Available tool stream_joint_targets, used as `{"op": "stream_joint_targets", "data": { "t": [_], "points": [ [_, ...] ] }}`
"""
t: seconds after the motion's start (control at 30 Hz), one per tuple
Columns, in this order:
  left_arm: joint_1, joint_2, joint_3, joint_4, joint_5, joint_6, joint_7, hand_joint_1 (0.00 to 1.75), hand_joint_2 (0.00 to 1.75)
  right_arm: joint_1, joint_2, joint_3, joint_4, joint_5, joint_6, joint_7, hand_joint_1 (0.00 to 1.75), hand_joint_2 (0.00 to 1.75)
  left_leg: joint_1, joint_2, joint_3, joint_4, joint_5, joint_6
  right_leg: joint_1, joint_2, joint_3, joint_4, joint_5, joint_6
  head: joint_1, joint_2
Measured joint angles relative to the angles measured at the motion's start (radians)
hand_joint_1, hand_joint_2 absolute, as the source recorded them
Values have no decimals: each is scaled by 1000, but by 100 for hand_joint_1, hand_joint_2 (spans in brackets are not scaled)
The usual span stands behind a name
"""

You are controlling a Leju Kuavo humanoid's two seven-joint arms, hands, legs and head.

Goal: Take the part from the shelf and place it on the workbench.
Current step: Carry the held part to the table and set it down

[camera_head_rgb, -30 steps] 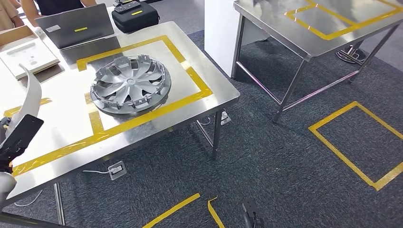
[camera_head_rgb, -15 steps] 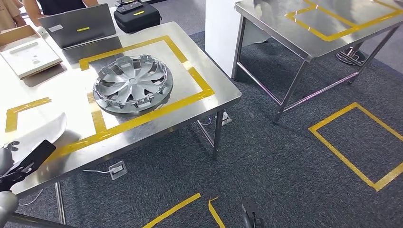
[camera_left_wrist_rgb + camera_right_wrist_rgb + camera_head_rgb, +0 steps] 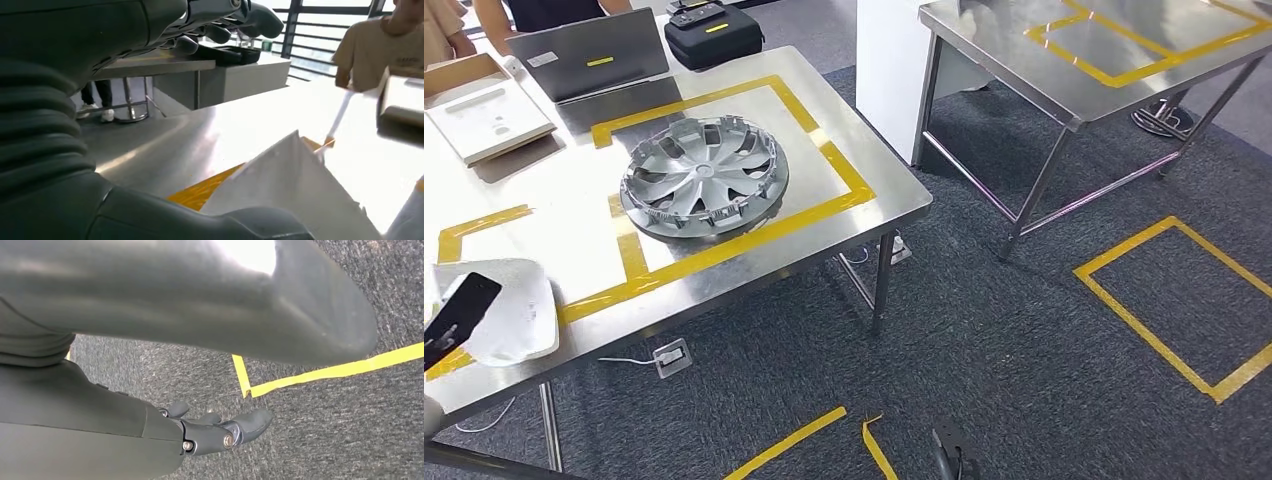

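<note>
The white curved part (image 3: 512, 312) lies flat on the steel workbench (image 3: 754, 262) at its near left corner, over the yellow tape. My left hand (image 3: 454, 315) is at the part's left edge. In the left wrist view the fingers (image 3: 225, 20) are stretched out well above the part (image 3: 295, 195), the thumb (image 3: 210, 222) lies low beside it, and nothing sits between them. My right hand (image 3: 220, 432) hangs over the carpet with its fingers loosely apart, holding nothing.
A silver hubcap (image 3: 702, 178) sits inside the taped rectangle mid-table. A laptop (image 3: 589, 52), a black case (image 3: 712, 32) and an open box (image 3: 484, 108) line the far side. A second steel table (image 3: 1114, 85) stands to the right. A person (image 3: 380, 45) stands beyond the bench.
The part stood upright in my left hand, then tipped down, and now lies flat on the bench. My left hand has dropped lower and its fingers have come off the part.
</note>
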Motion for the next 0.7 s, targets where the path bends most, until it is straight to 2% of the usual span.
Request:
{"op": "stream_joint_targets", "data": {
  "t": [0.1, 0.17, 0.23, 0.27, 0.3, 0.37, 0.4, 0.43, 0.47, 0.53, 0.57, 0.6, 0.63, 0.7],
  "points": [
    [-61, -3, 71, -35, 26, 81, -172, 0, 0, 0, 0, 0, 0, -1, -12, 7, 0, 0, 0, 0, -1, 2, -1, 1, -1, 0, 0, -1, 1, 1, 0, 0],
    [-106, -9, 146, -83, -8, 109, -291, 0, 0, 1, 3, 0, 0, -4, -21, 9, 0, 0, -3, -1, -1, 3, 2, 11, -3, -1, 2, -7, 7, 9, 0, 0],
    [-151, -25, 232, -136, -32, 117, -396, 0, 0, 2, 5, -1, 0, -8, -25, 7, 0, 0, 2, 1, 6, -16, 16, 23, -1, -1, 3, -5, 3, 18, 0, 0],
    [-175, -37, 269, -160, -30, 117, -443, 0, 0, 2, 4, -1, 0, -10, -25, 6, 0, 0, 6, 5, 10, -28, 23, 26, 1, -1, -4, 13, -15, 21, 2, 0],
    [-196, -48, 302, -183, -23, 117, -482, 0, 0, 1, 4, -1, 0, -13, -26, 5, 0, 0, 11, 8, 12, -37, 30, 28, 2, -1, -19, 53, -45, 24, 4, 0],
    [-224, -68, 351, -227, -2, 117, -534, 0, 0, 1, 4, -2, 0, -17, -27, 4, 0, 0, 12, 14, 8, -39, 35, 29, -3, -3, -66, 176, -118, 32, 8, 0],
    [-228, -77, 366, -246, 8, 117, -550, 0, 0, 2, 4, -2, 0, -18, -27, 4, 0, 0, 13, 16, 4, -37, 36, 27, -6, -5, -83, 228, -140, 36, 9, 0],
    [-229, -84, 377, -264, 18, 117, -563, 0, 0, 2, 5, -2, 0, -19, -28, 4, 0, 0, 15, 17, -1, -34, 38, 24, -10, -6, -86, 250, -143, 41, 10, 0],
    [-228, -90, 384, -282, 26, 117, -573, 0, 0, 2, 5, -3, 0, -20, -29, 4, 0, 0, 20, 17, -8, -29, 41, 20, -15, -8, -69, 231, -128, 47, 10, 0],
    [-223, -101, 392, -319, 36, 117, -583, 0, 0, -1, 5, -5, 0, -22, -33, 4, 0, 0, 30, 16, -29, -12, 45, 5, -25, -10, 3, 111, -85, 61, 11, 0],
    [-217, -103, 394, -339, 39, 117, -583, 0, 0, -3, 8, -6, 0, -24, -34, 4, 0, 0, 33, 15, -38, -3, 47, -5, -27, -7, 32, 63, -65, 63, 14, 0],
    [-210, -104, 395, -357, 39, 117, -583, 0, 0, -3, 10, -8, 0, -26, -35, 5, 0, 0, 33, 13, -45, 6, 48, -14, -28, -4, 46, 34, -58, 59, 16, 0],
    [-202, -105, 396, -373, 38, 117, -582, 0, 0, -4, 11, -10, 0, -27, -36, 5, 0, 0, 31, 11, -50, 10, 51, -22, -27, 0, 44, 32, -58, 48, 18, 0],
    [-185, -106, 398, -396, 35, 117, -581, 0, 0, -3, 13, -13, 0, -29, -37, 6, 0, 0, 30, 7, -56, 10, 60, -36, -27, 3, 31, 38, -52, 21, 19, 0]
  ]
}}
